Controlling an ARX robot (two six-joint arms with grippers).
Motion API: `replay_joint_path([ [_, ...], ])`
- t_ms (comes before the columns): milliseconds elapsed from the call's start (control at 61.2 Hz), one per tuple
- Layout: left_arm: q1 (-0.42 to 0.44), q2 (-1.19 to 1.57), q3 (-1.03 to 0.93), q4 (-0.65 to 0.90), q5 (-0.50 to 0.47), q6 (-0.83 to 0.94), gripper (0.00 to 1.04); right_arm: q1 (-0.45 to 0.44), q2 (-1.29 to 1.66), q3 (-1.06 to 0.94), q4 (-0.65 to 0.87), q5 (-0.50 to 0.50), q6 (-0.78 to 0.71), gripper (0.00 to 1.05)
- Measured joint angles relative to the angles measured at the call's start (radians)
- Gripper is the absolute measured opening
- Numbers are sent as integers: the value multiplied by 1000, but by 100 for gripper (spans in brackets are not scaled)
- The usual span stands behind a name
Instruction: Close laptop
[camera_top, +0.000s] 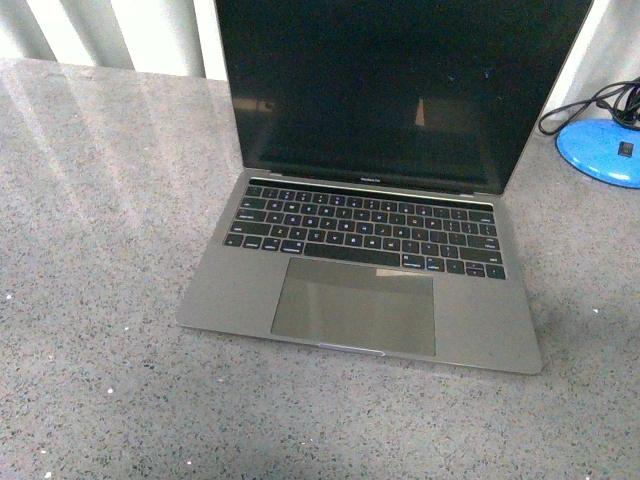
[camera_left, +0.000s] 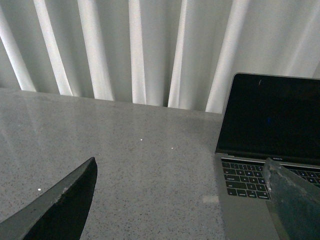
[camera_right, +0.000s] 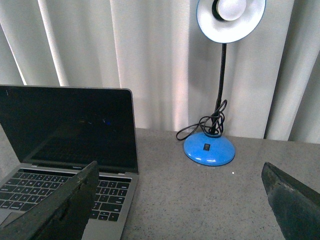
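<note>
The grey laptop (camera_top: 365, 250) stands open in the middle of the speckled grey table (camera_top: 100, 300), its black screen upright and dark, keyboard and trackpad facing me. Neither arm shows in the front view. In the left wrist view the left gripper (camera_left: 182, 200) is open and empty over bare table, with the laptop (camera_left: 265, 150) beside it. In the right wrist view the right gripper (camera_right: 180, 202) is open and empty over the table, with the laptop (camera_right: 70, 150) on one side.
A desk lamp with a blue round base (camera_top: 605, 150) and black cable stands at the table's back right; it shows all but the top of its head in the right wrist view (camera_right: 210, 147). White curtains (camera_left: 150, 50) hang behind the table.
</note>
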Motion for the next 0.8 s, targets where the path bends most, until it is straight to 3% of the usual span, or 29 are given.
replay_joint_path([
  [490, 0, 0, 0, 0, 0, 0, 98, 3, 5, 2, -7, 12, 4, 95],
  [522, -1, 2, 1, -2, -7, 0, 98, 22, 55, 45, -122, 95, 24, 95],
  [555, -22, 32, 19, -63, -77, -21, 98, 29, 131, 91, -234, 163, 39, 95],
  [637, -70, 192, 114, -286, -252, -89, 98, -13, 325, 153, -398, 194, 49, 95],
  [800, -18, 391, 150, -286, -185, -140, 98, -82, 526, 179, -330, 130, 23, 95],
])
